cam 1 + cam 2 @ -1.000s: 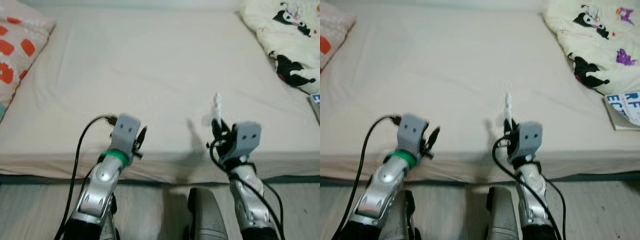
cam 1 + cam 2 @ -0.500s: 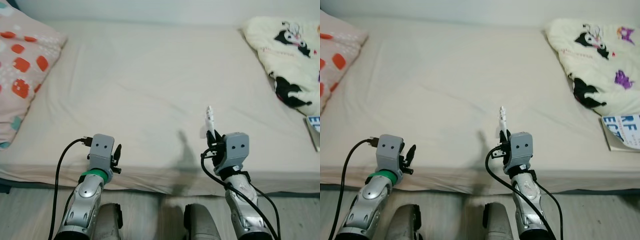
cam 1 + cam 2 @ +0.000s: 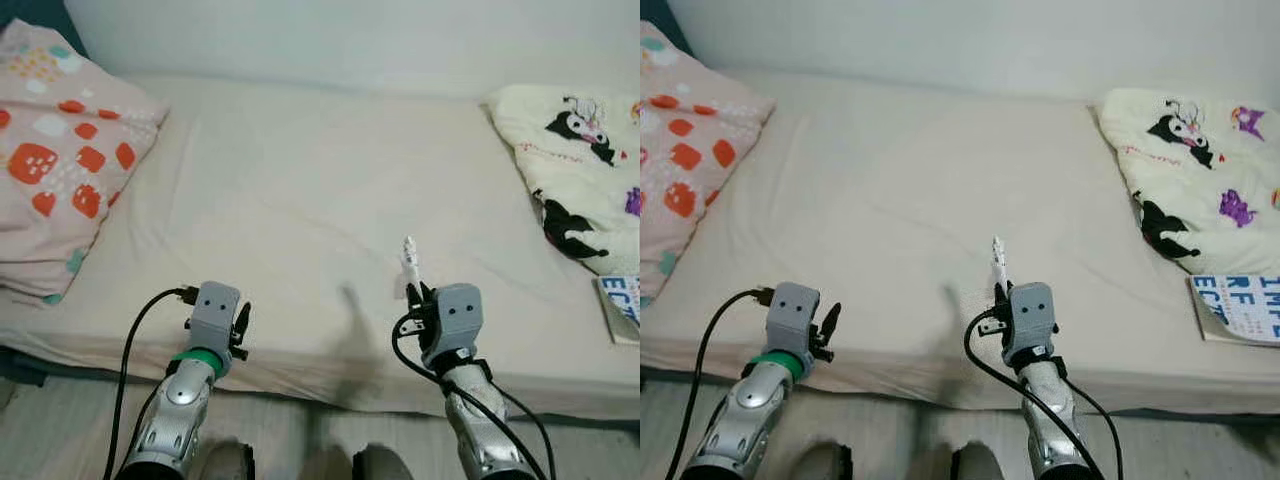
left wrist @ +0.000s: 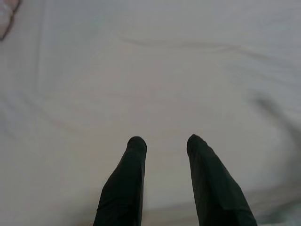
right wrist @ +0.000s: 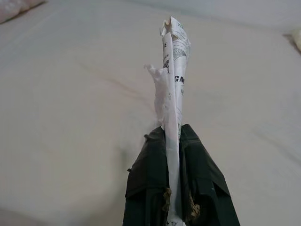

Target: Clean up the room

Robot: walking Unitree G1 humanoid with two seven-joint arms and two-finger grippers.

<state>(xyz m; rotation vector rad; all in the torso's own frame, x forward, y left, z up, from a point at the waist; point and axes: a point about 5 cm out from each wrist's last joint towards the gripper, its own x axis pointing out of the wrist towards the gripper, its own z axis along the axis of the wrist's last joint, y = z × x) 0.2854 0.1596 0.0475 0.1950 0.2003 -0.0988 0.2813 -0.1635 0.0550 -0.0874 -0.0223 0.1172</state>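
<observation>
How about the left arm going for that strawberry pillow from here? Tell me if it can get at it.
Probably yes. The left gripper is open and holds nothing, and bare bed sheet lies between it and the strawberry pillow, with nothing in the way. The pillow sits off to its left and farther back, so it may need a step closer.

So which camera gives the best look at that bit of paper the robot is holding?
The right wrist view: the crumpled printed paper stands large, pinched in the right gripper. Both eye views show it as a small white sliver over the bed.
</observation>
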